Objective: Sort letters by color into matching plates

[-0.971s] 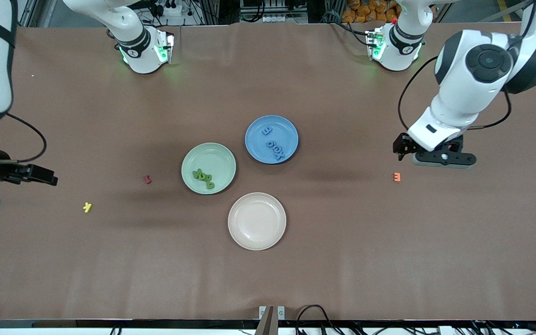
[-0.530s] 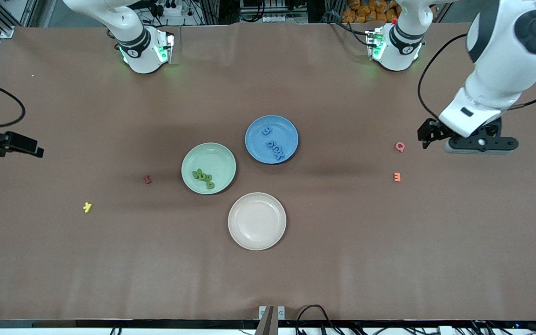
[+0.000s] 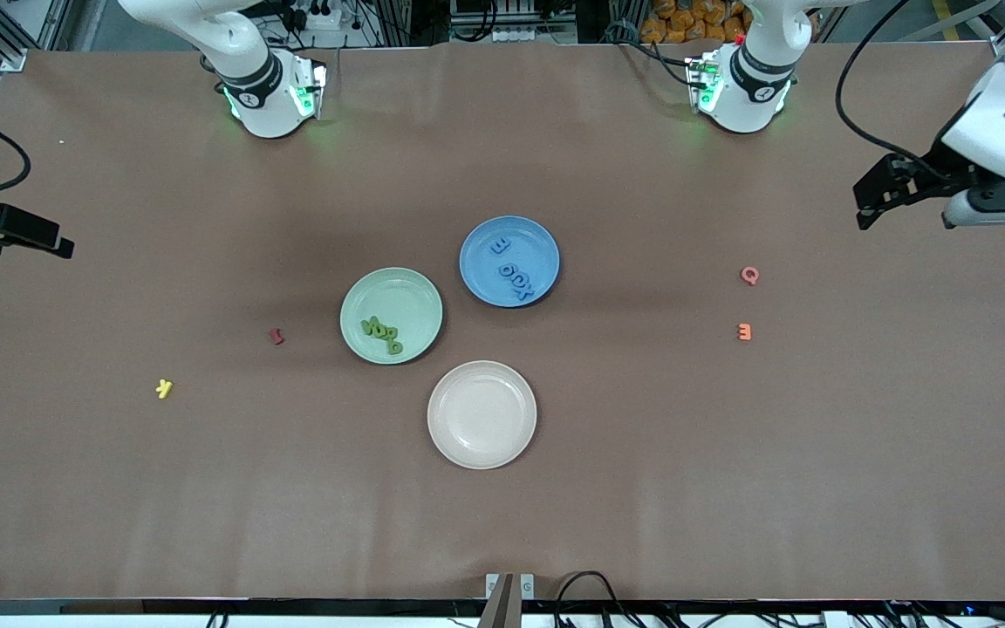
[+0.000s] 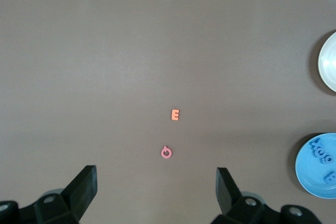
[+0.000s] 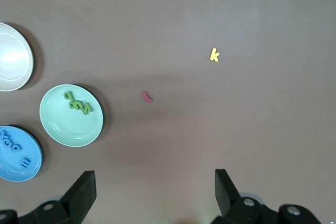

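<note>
Brown table [image 3: 729,488] nearly sorted: green letters [image 3: 380,332] in mint plate [image 3: 406,292], blue letters [image 3: 513,272] in blue plate [image 3: 478,270]. Left end effector [image 3: 871,199] wide, empty, high over its table end. Right end effector [image 3: 53,245] wide, empty, over its end. Judgement: job done; park clear, leave pink Q [image 3: 749,276], orange E [image 3: 744,331], yellow K [image 3: 164,389].

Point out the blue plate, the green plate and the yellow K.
blue plate [image 3: 537,244], front view, bare part of its floor near the rim.
green plate [image 3: 398,292], front view, bare floor above the letters.
yellow K [image 3: 164,389], front view, middle of the letter.
</note>
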Action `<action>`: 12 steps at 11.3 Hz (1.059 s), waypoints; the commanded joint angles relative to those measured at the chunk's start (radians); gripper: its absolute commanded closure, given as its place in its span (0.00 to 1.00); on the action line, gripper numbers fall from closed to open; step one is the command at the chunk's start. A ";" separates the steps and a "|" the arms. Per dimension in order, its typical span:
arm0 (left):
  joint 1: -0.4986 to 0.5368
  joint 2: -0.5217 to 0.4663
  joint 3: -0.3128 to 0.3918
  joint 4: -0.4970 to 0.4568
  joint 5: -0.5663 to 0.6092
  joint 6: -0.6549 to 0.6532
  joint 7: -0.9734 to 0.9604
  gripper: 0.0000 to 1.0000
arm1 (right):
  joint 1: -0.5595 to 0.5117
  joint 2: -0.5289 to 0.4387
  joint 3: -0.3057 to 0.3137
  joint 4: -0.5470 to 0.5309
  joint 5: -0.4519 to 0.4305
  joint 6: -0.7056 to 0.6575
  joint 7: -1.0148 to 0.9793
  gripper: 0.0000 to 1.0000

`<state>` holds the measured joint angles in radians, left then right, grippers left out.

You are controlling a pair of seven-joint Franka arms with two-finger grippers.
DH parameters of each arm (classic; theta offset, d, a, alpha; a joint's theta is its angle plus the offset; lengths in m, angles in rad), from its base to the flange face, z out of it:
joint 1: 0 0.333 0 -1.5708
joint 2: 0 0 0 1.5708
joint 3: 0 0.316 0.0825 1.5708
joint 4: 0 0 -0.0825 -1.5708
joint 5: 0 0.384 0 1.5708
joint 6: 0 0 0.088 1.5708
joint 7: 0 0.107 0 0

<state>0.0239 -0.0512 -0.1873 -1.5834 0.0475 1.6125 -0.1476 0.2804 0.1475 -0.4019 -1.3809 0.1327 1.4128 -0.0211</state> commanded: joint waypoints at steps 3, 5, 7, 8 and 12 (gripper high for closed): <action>-0.053 0.050 0.060 0.143 -0.026 -0.100 0.020 0.00 | 0.028 -0.065 0.043 -0.056 -0.084 0.040 0.118 0.00; -0.085 0.063 0.098 0.172 -0.021 -0.100 0.020 0.00 | 0.026 -0.086 0.046 -0.121 -0.097 0.118 0.136 0.00; -0.084 0.070 0.103 0.175 -0.021 -0.100 0.020 0.00 | 0.029 -0.079 0.049 -0.127 -0.128 0.124 0.136 0.00; -0.073 0.068 0.097 0.177 -0.026 -0.100 0.022 0.00 | 0.032 -0.075 0.048 -0.124 -0.130 0.126 0.141 0.00; -0.070 0.073 0.104 0.171 -0.035 -0.097 0.031 0.00 | 0.032 -0.068 0.048 -0.107 -0.130 0.149 0.141 0.00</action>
<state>-0.0458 0.0044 -0.0991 -1.4407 0.0434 1.5381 -0.1442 0.3089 0.1087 -0.3610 -1.4694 0.0218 1.5452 0.0957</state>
